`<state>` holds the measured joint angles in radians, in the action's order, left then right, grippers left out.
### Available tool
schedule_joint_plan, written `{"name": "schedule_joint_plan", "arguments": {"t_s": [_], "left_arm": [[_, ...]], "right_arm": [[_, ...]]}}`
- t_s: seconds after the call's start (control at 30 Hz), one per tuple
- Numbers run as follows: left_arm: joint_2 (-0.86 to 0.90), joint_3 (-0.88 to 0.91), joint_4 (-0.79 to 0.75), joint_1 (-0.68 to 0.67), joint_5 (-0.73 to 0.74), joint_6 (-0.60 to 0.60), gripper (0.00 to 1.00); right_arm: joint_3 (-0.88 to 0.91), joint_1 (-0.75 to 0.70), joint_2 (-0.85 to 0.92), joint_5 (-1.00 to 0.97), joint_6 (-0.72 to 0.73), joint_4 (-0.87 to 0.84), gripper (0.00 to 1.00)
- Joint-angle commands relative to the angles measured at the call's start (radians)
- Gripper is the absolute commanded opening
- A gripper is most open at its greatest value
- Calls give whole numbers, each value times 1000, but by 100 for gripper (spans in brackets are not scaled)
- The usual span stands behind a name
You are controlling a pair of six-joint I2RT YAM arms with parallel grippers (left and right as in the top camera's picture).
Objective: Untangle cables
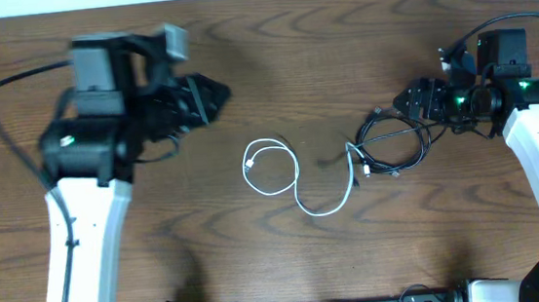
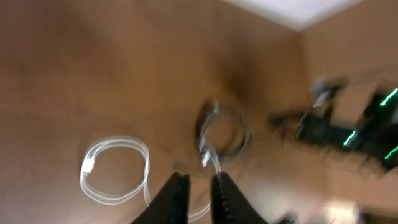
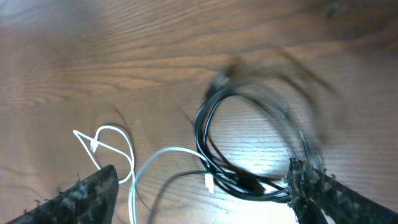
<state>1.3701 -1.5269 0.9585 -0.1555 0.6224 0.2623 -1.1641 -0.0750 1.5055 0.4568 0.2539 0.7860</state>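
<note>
Right gripper (image 3: 199,193), fingers spread wide just beside the black cable (image 1: 391,145) coil mid-table, risks dragging the white cable (image 1: 291,178) along where they cross; left gripper (image 2: 198,198), nearly closed and empty, hangs well away.

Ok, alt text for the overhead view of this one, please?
Two cables lie mid-table: a white cable looped at centre, its tail running right to a coiled black cable. The right gripper sits at the black coil's upper right edge; the left gripper, blurred, is up and left of the white loop, over bare wooden table.
</note>
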Motion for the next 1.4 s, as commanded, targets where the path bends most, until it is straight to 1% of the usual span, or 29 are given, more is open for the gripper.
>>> {"name": "schedule_joint_plan", "arguments": {"t_s": [0.0,0.07,0.2,0.27,0.37,0.5,0.53,0.6,0.63,0.67,0.73,0.8,1.0,1.03,1.07,1.1,1.13,1.17,1.27,1.37], "left_arm": [[53,-15,66,-92,-114,-118,23],[91,-15,90,-140,-117,-147,24],[172,-15,88,-218,-114,-192,30],[213,-15,82,-250,-106,-194,30],[280,-15,72,-301,-58,-248,30],[365,-15,26,-363,-54,-251,31],[385,-15,11,-377,-53,-251,34],[422,-15,-21,-404,-53,-251,45],[444,-15,-41,-419,-53,-251,55],[457,-15,-54,-429,-53,-251,61],[484,-15,-84,-443,-48,-251,63],[512,-15,-120,-454,-27,-250,63],[618,-15,-227,-476,-30,-157,63],[637,-15,-237,-478,-32,-148,63],[653,-15,-243,-479,-32,-144,59],[668,-15,-247,-479,-33,-145,51],[680,-15,-247,-479,-42,-144,34],[688,-15,-246,-479,-60,-142,8],[680,-18,-227,-473,-146,-99,8],[622,-39,-193,-457,-153,-92,7]], "right_arm": [[-8,-10,5,-38,39,0,88],[-7,-9,7,-60,42,3,91],[-7,-10,11,-120,57,15,91],[-7,-10,11,-146,57,19,91],[-7,-10,13,-168,56,19,91],[-6,-10,13,-167,57,18,92],[-6,-10,13,-167,57,19,92],[-6,-10,13,-167,56,20,92],[-6,-10,13,-167,56,22,92],[-6,-10,13,-167,56,23,92],[-6,-10,13,-167,56,23,92],[-6,-10,13,-167,56,23,92],[-6,-10,13,-167,56,30,93],[-6,-9,13,-167,55,31,93],[-6,-8,13,-167,55,33,93],[-6,-7,13,-167,56,34,93],[-5,-5,13,-167,56,34,93],[-5,-3,13,-167,56,36,93],[-5,-2,13,-166,56,36,93],[-3,0,13,-166,56,38,93]]}}
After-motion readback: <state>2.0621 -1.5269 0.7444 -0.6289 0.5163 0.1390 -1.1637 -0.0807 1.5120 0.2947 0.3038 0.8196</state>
